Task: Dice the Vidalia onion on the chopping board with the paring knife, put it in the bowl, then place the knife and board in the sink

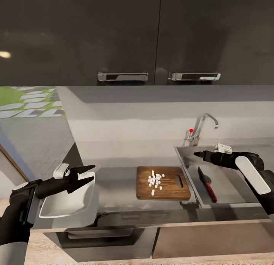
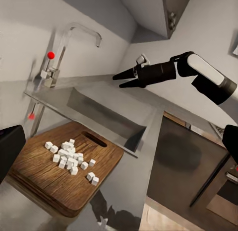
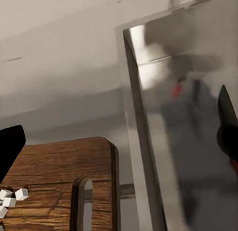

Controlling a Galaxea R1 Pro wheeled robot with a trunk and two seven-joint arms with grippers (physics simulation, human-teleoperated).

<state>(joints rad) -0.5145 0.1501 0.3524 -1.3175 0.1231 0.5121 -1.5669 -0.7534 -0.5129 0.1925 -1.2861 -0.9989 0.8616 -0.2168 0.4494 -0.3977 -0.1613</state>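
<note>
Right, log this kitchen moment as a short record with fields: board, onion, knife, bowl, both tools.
chopping board: flat on the countertop, left of the sink
diced onion: white cubes piled on the board
paring knife: lying in the sink, untouched
bowl: under the left tool, looks empty
left tool: open, holding nothing
right tool: over the sink, holding nothing

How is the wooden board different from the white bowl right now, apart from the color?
The chopping board is flat, dark brown wood with a slot handle, while the bowl is white and shallow with raised sides. The board carries a scatter of small white onion cubes; no cubes show in the bowl. The open left pincer hovers above the bowl, whereas nothing is over the board. Both rest on the grey countertop, left of the sink.
</note>
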